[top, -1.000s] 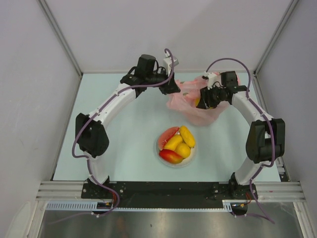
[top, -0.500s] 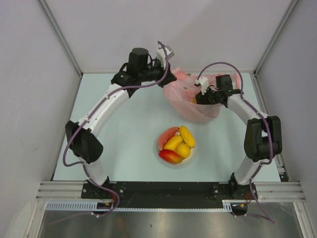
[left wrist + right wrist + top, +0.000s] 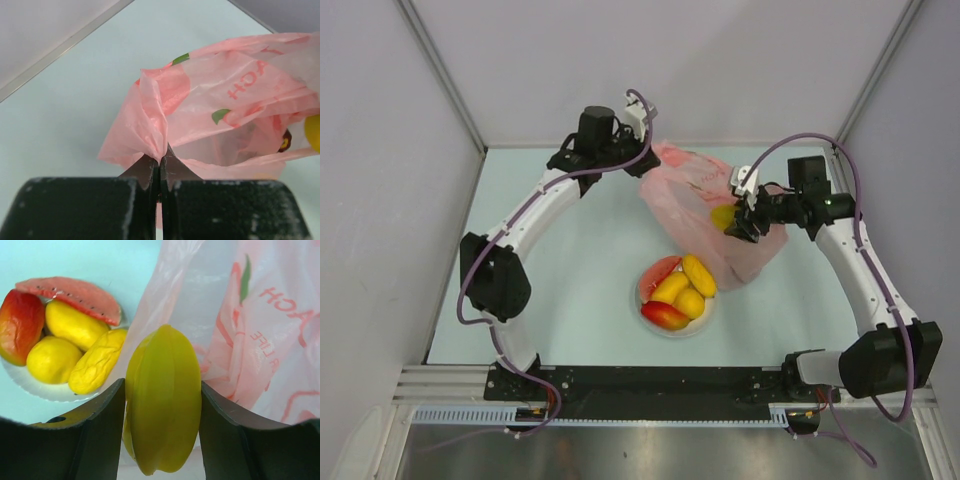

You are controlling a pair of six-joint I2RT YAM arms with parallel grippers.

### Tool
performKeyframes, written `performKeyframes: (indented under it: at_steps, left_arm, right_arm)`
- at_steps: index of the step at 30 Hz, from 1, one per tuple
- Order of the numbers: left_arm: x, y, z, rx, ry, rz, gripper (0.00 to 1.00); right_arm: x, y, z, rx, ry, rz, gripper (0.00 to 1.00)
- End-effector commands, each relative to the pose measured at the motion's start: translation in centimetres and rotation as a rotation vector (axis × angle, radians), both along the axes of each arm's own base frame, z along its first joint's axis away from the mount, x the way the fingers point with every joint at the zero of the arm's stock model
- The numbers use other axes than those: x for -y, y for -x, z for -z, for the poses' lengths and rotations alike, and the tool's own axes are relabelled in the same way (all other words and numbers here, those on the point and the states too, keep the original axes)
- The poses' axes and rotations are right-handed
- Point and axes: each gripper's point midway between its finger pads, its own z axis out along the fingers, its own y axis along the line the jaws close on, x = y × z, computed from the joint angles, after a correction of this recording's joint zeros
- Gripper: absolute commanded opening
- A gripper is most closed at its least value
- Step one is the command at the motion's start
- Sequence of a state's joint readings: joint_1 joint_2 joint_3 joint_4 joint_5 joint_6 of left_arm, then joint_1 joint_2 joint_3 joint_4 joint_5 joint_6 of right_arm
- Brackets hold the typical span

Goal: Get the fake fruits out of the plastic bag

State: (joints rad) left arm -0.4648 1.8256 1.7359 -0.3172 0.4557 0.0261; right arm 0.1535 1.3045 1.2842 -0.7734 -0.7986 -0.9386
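Observation:
The pink plastic bag (image 3: 692, 196) lies at the back of the table, its mouth held up. My left gripper (image 3: 644, 168) is shut on a bunched edge of the bag (image 3: 220, 95), as the left wrist view (image 3: 160, 167) shows. A dark fruit (image 3: 285, 141) shows inside through the film. My right gripper (image 3: 737, 222) is shut on a yellow-green star fruit (image 3: 162, 405), gripped across its sides (image 3: 161, 386), just over the bag's front part (image 3: 245, 325). Several fake fruits sit on the white plate (image 3: 708, 318): a watermelon slice (image 3: 70, 295), a red-orange mango (image 3: 20, 320) and yellow ones (image 3: 75, 322).
Grey walls close in the table on the left, back and right. The plate of fruit (image 3: 30, 387) sits in front of the bag, near the table's middle. Both arm bases stand on the black rail (image 3: 650, 385) at the near edge.
My right gripper has risen up out of the bag with the star fruit in it. The left gripper shifted slightly, still on the bag's edge, and the bag has stretched wider.

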Motion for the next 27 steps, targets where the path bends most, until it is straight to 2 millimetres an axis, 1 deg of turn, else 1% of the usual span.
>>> performKeyframes:
  at_steps: [1, 2, 4, 5, 6, 7, 8, 9, 10, 11, 12, 13, 14, 16, 17, 19, 20, 21, 22, 23, 24, 25, 26, 27]
  left_arm:
    - [1.6, 0.5, -3.6, 0.051, 0.1, 0.07, 0.0]
    - [2.3, 1.4, -4.1, 0.045, 0.126, 0.124, 0.0]
    - [3.0, 2.2, -4.8, 0.052, 0.15, 0.173, 0.0]
    - [3.4, 2.7, -4.7, 0.049, 0.148, 0.189, 0.0]
    - [3.6, 2.8, -4.6, 0.052, 0.144, 0.191, 0.0]
    - [3.8, 3.0, -4.3, 0.047, 0.137, 0.193, 0.0]
    - [4.2, 3.2, -4.1, 0.045, 0.134, 0.199, 0.0]
    - [4.2, 3.4, -4.2, 0.044, 0.134, 0.202, 0.0]
    - [4.4, 3.6, -4.1, 0.045, 0.132, 0.207, 0.0]
    - [4.6, 3.8, -4.2, 0.049, 0.13, 0.211, 0.0]
    - [4.7, 3.9, -4.3, 0.053, 0.13, 0.215, 0.0]
    - [4.7, 4.0, -4.3, 0.057, 0.127, 0.215, 0.0]
    - [4.8, 4.0, -4.4, 0.063, 0.127, 0.217, 0.0]
    - [4.8, 3.2, -4.5, 0.08, 0.12, 0.187, 0.0]
    - [4.9, 2.9, -4.5, 0.082, 0.117, 0.175, 0.0]
    - [4.7, 2.1, -4.8, 0.124, 0.092, 0.151, 0.0]
    - [4.8, 1.8, -4.4, 0.125, 0.084, 0.145, 0.0]
    - [4.6, 1.5, -4.0, 0.121, 0.07, 0.131, 0.0]
    - [4.4, 0.9, -3.4, 0.121, 0.05, 0.102, 0.0]
    - [4.2, 0.6, -2.6, 0.108, 0.036, 0.085, 0.0]
    - [4.0, 0.3, -1.9, 0.094, 0.024, 0.065, 0.0]
    - [3.9, 0.1, -1.3, 0.075, 0.022, 0.046, 0.0]
    - [4.0, 0.0, -0.8, 0.061, 0.022, 0.043, 0.0]
    - [4.2, -0.1, -0.5, 0.046, 0.029, 0.041, 0.0]
  right_arm:
    - [-0.7, 1.6, 0.9, -0.009, -0.003, -0.074, 0.52]
    - [-0.8, 1.7, 1.4, -0.017, 0.002, -0.082, 0.52]
    - [-1.2, 0.5, 3.2, -0.089, -0.021, -0.045, 0.55]
    - [-0.9, -0.2, 3.2, -0.144, -0.075, 0.001, 0.55]
    - [-1.1, -2.2, 2.3, -0.13, -0.149, 0.04, 0.56]
    - [-1.8, -2.5, 2.5, -0.327, -0.284, 0.103, 0.57]
    - [-1.4, -3.6, 1.6, -0.365, -0.349, 0.142, 0.57]
    - [-1.8, -5.0, 0.5, -0.45, -0.445, 0.197, 0.56]
    - [-2.0, -5.4, -0.5, -0.472, -0.498, 0.195, 0.56]
    - [-2.0, -6.1, -1.6, -0.471, -0.539, 0.205, 0.57]
    - [-1.8, -7.2, -3.4, -0.41, -0.585, 0.197, 0.57]
    - [-2.1, -7.4, -3.9, -0.46, -0.624, 0.204, 0.59]
    - [-2.1, -7.9, -4.9, -0.43, -0.639, 0.185, 0.6]
    - [-1.9, -8.7, -4.7, -0.414, -0.624, 0.187, 0.58]
    - [-1.6, -8.8, -3.2, -0.408, -0.575, 0.194, 0.58]
    - [-1.2, -9.3, -2.6, -0.383, -0.547, 0.203, 0.58]
    - [-1.1, -9.1, -1.8, -0.395, -0.524, 0.201, 0.57]
    - [-0.9, -9.0, -1.9, -0.387, -0.514, 0.201, 0.57]
    - [-1.3, -8.5, -1.8, -0.391, -0.504, 0.188, 0.57]
    - [-1.5, -7.3, -1.6, -0.427, -0.487, 0.184, 0.57]
    - [-1.9, -6.5, -1.2, -0.382, -0.439, 0.14, 0.57]
    - [-3.0, -5.4, -0.4, -0.372, -0.382, 0.112, 0.57]
    - [-3.5, -3.2, 1.5, -0.424, -0.298, 0.092, 0.56]
    - [-3.3, -3.1, 3.1, -0.329, -0.178, 0.072, 0.56]
